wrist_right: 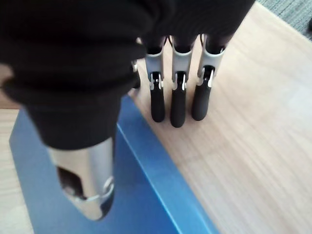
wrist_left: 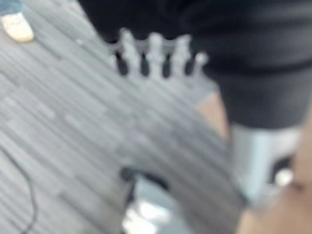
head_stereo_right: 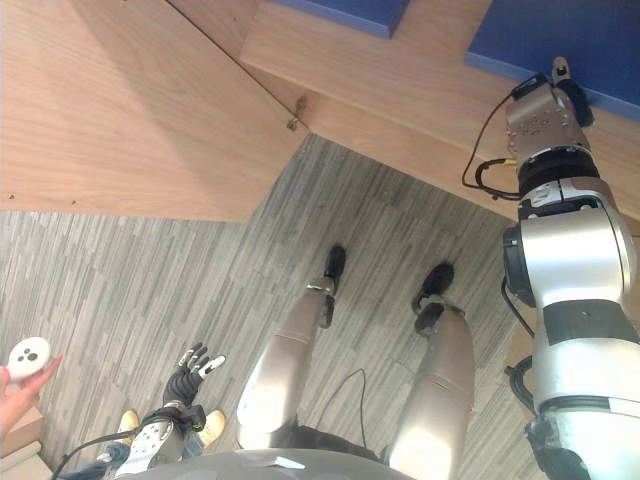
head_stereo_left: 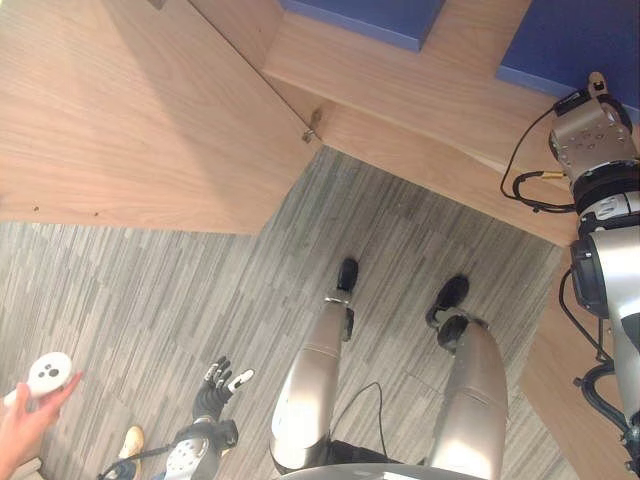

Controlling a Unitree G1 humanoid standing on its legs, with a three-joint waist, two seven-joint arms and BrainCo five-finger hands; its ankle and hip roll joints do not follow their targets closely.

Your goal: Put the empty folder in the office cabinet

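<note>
I found no readable text, labels or numbers anywhere.

Two blue folders lie on the wooden shelf: one well off the right hand, the other just under that hand's fingers. One white controller sits in a person's hand.
</note>
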